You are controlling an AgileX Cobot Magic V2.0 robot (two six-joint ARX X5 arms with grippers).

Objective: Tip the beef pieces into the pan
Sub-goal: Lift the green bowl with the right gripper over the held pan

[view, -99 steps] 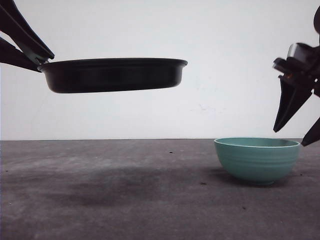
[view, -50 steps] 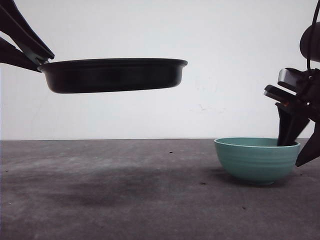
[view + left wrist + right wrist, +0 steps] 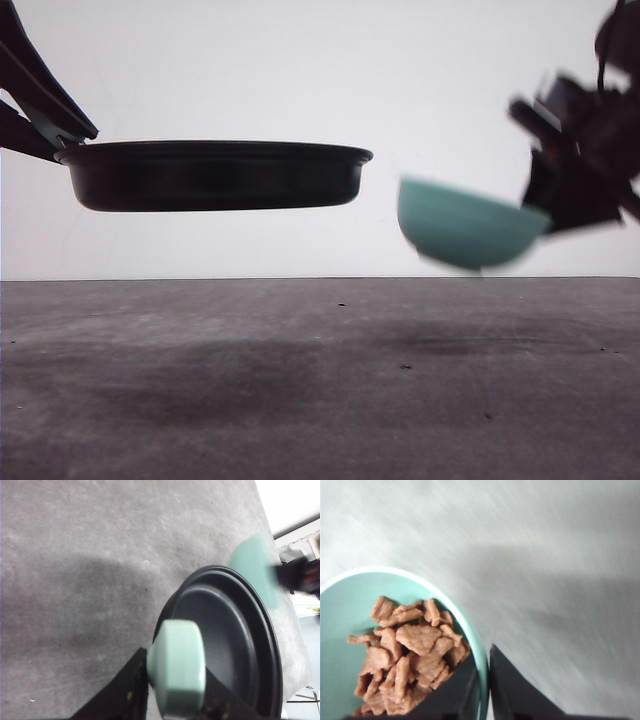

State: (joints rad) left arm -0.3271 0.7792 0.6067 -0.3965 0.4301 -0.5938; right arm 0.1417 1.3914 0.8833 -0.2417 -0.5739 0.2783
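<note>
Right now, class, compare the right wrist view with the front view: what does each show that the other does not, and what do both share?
Right wrist view: the beef pieces heaped inside the teal bowl, whose rim sits between the right gripper fingers.
Front view: the black pan held in the air by the left gripper, beside the raised bowl.
Shared: the bowl, the right gripper and the grey table.

From my station I saw the pan (image 3: 212,176) held level in the air on the left, well above the grey table (image 3: 300,400), with the left gripper (image 3: 45,120) clamped at its left edge. On the right, the right gripper (image 3: 560,205) held the teal bowl (image 3: 465,228) off the table, blurred and tilted, just beside the pan's right rim, not touching.
</note>
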